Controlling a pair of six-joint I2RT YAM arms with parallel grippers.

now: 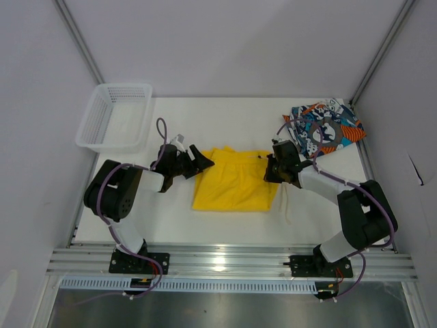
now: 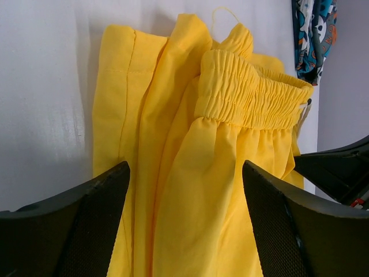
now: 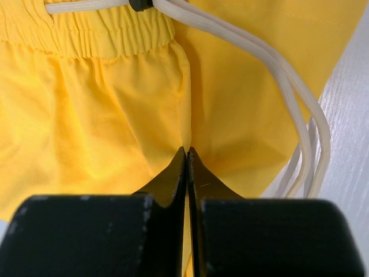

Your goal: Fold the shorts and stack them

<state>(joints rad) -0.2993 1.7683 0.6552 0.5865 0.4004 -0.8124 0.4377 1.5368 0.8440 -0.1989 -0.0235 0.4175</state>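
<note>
- The yellow shorts (image 1: 232, 181) lie on the white bench (image 1: 225, 229), about midway between the two arms, folded over into a roughly square shape.
- In the left wrist view their gathered elastic waistband (image 2: 248, 92) is turned over on top of the legs. Long folds run down the cloth towards the camera.
- The left end effector (image 1: 198, 162) is at the left edge of the yellow shorts, near the upper corner. Its fingers (image 2: 86, 225) stand wide apart with yellow cloth lying between them, and neither finger clamps the cloth.
- The right end effector (image 1: 270, 171) is at the right edge of the yellow shorts. In its wrist view the black fingertips (image 3: 173, 173) are pressed tight together, and a crease of yellow cloth runs up from the point where they meet, so it looks pinched on the shorts.
- The white drawstring (image 3: 288, 98) comes out of the waistband by a small dark eyelet. It loops down across the yellow cloth and off its edge onto the bench, to the right of the closed fingertips.
- The printed shorts (image 1: 328, 126) lie bunched in the far right corner of the bench, behind the right arm and apart from the yellow pair. Part of a cable crosses in front of them.
- A white mesh basket (image 1: 116, 116) stands at the far left corner of the bench, well apart from both pairs.
</note>
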